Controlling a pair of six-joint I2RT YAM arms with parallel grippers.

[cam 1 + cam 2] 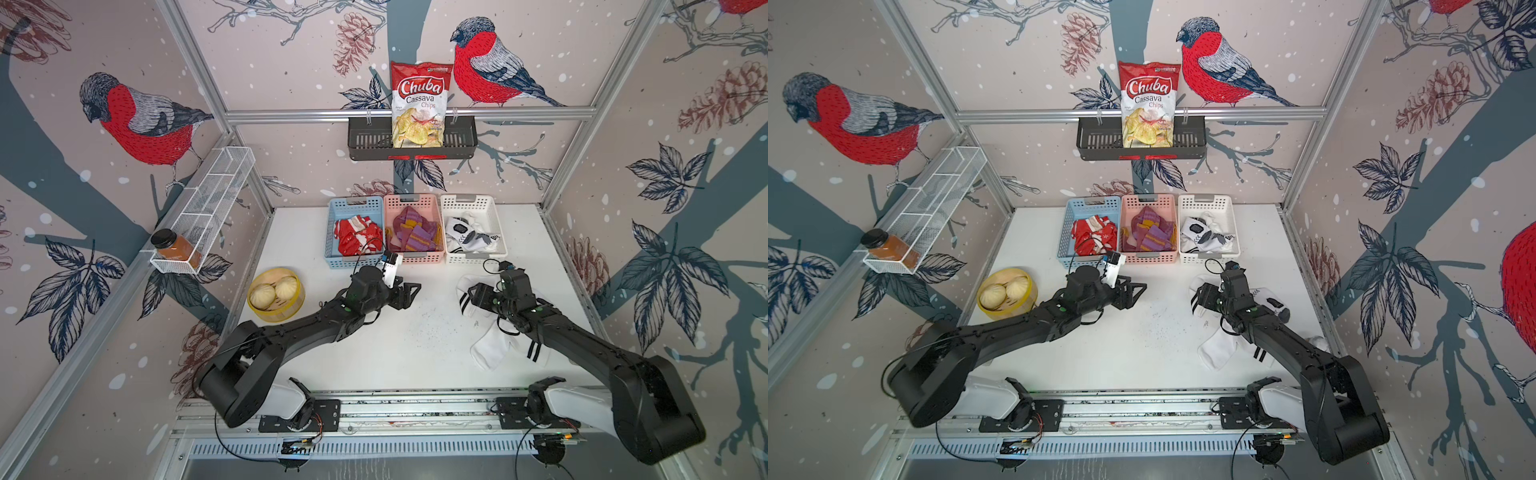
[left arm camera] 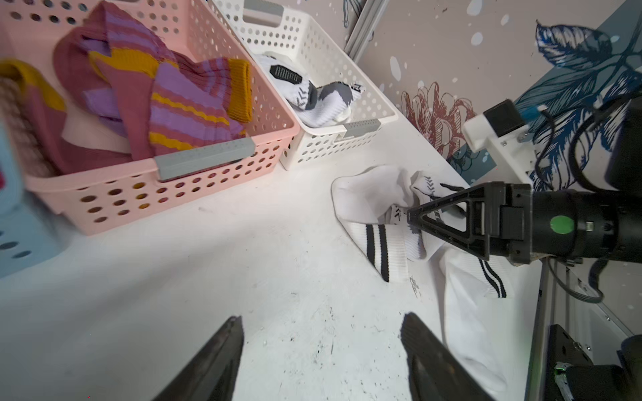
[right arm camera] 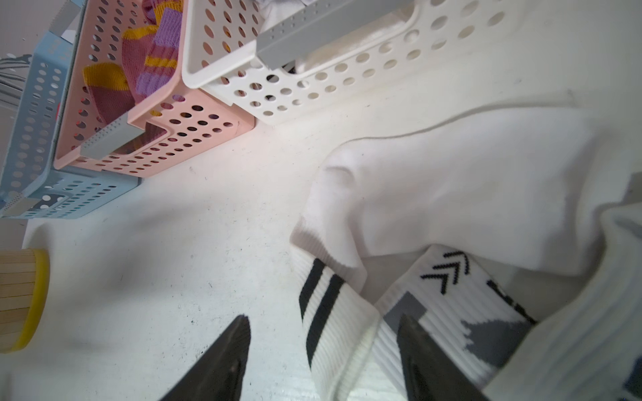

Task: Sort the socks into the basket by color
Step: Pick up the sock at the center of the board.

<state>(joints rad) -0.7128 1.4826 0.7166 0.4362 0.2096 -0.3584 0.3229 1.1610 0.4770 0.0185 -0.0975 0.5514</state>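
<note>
Red socks (image 1: 357, 237) lie in the blue basket (image 1: 334, 232) just beside the pink basket (image 1: 419, 257), purple socks (image 1: 411, 232) lie in the pink basket itself, and white socks (image 1: 467, 237) lie in the white basket (image 1: 496, 224) on its other side. A loose pile (image 1: 492, 347) of white, black-striped socks lies on the desk (image 1: 415, 345) in front of the white basket, well apart from the pink basket. The left pincer (image 2: 321, 316) hangs open and empty over bare desk near the pink basket, while the right pincer (image 3: 323, 317) stands open, its jaws either side of a striped cuff (image 3: 323, 295) in the pile.
</note>
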